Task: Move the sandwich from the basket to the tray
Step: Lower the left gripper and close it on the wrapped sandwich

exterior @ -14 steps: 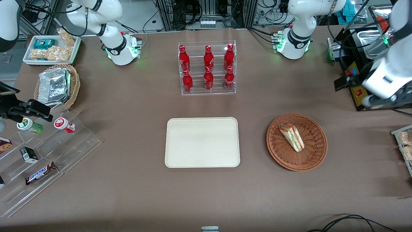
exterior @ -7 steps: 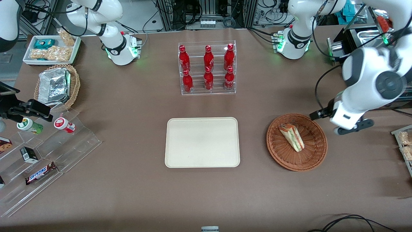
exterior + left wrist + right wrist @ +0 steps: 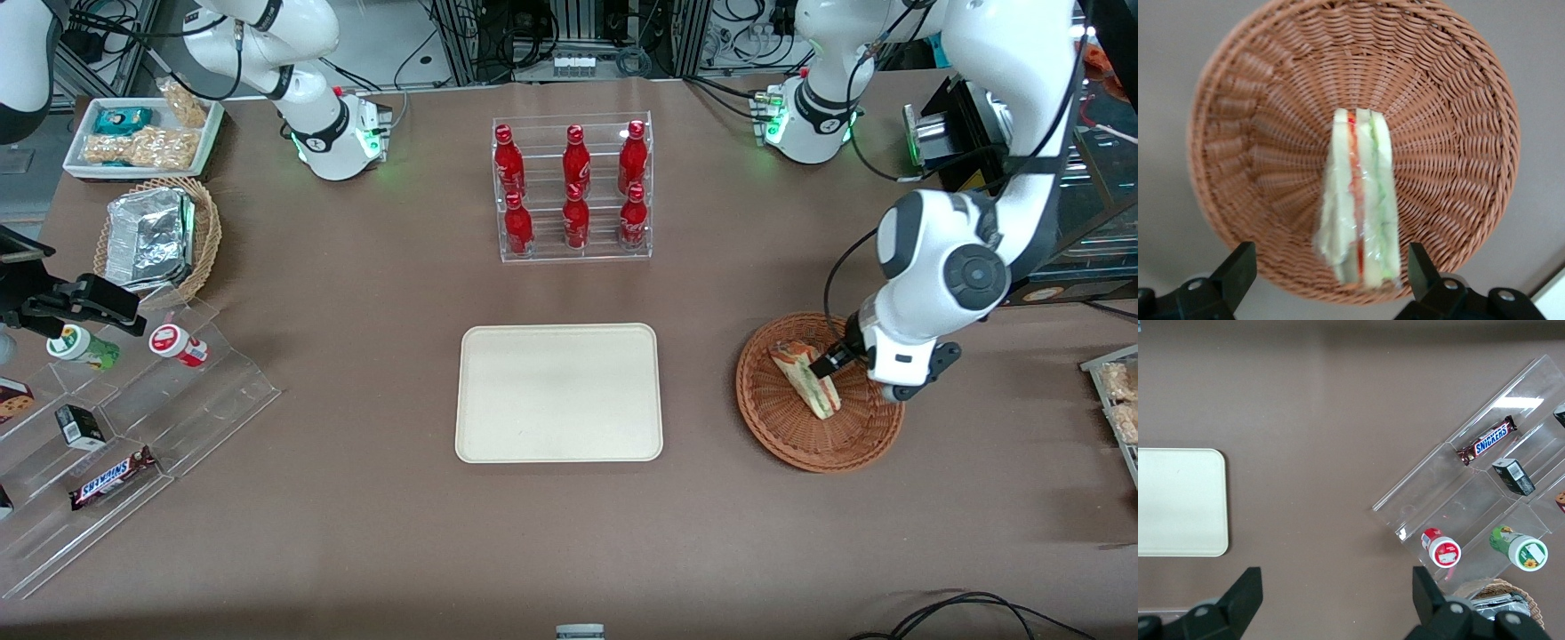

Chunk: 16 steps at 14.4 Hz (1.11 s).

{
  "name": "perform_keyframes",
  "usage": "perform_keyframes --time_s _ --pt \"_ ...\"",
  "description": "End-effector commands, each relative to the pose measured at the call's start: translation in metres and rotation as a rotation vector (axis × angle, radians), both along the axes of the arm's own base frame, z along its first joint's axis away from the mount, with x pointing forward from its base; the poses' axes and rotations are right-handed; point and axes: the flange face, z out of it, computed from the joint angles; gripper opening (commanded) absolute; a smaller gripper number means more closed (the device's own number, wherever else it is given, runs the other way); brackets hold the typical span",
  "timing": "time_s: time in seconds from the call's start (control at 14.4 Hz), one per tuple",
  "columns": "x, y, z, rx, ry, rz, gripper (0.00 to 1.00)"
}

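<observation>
The sandwich (image 3: 805, 379) is a pale triangular wedge with green and red layers in clear wrap; it lies in the round reddish-brown wicker basket (image 3: 782, 427). The left wrist view shows the sandwich (image 3: 1359, 213) in the basket (image 3: 1445, 100) from above. My left gripper (image 3: 831, 360) hangs over the basket above the sandwich, open, its black fingertips (image 3: 1238, 265) either side of the wedge and not touching it. The cream tray (image 3: 558, 393) lies flat on the table beside the basket, toward the parked arm's end, with nothing on it. It also shows in the right wrist view (image 3: 1179, 501).
A clear rack of red bottles (image 3: 573, 188) stands farther from the camera than the tray. At the parked arm's end are a tan basket with foil container (image 3: 153, 238), a white snack tray (image 3: 142, 135) and a clear stepped display (image 3: 124, 436). A black machine (image 3: 978, 133) stands near the working arm.
My left arm has swung in from the working arm's end of the table and come down over the basket; the gripper now hangs above the sandwich. Sandwich, basket and tray have not moved.
</observation>
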Motion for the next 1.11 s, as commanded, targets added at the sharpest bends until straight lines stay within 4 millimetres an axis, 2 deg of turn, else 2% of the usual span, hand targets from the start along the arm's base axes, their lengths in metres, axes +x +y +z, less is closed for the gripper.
perform_keyframes --time_s 0.0,0.21,0.49,0.62,0.69,0.76,0.83,0.9,1.04 --pt "0.005 -0.001 -0.023 -0.012 0.006 0.037 1.0" --pt "0.001 -0.011 -0.045 -0.011 0.03 0.019 1.0" --pt "-0.002 -0.014 -0.06 -0.011 0.045 0.012 1.0" --pt "-0.006 -0.016 -0.077 -0.005 0.073 -0.008 0.99" --pt "-0.005 -0.017 -0.075 -0.004 0.071 -0.012 0.68" --pt "-0.004 -0.023 -0.068 -0.002 0.063 -0.022 0.24" --pt "-0.001 -0.021 -0.062 -0.002 0.053 -0.014 0.11" --pt "0.006 -0.02 -0.053 -0.003 0.042 -0.015 0.06" --pt "0.02 -0.021 -0.026 0.007 0.088 -0.017 0.06"
